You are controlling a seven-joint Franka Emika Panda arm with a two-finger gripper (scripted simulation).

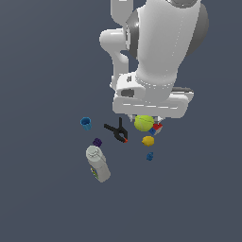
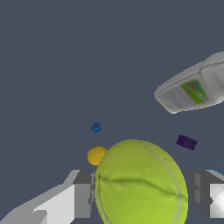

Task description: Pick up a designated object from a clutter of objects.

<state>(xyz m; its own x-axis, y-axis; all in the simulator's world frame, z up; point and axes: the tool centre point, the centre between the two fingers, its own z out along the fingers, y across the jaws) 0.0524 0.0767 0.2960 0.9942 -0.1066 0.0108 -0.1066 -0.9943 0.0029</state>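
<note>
Round fuzzy yellow-green tennis ball sits directly between the two grey fingers of the white Panda gripper — centred in the gap, seam curving across its face. In the wrist view one finger pad looks touching the ball, the other stands just off it; clamped or not, cannot tell. No long axis to align to, it's a sphere. Small deep-yellow lemon lies just beyond the ball, tiny blue bit farther out, dark purple block and white plastic bottle off to one side. Black clamp with orange tips lies near the gripper — not between the fingers.
</note>
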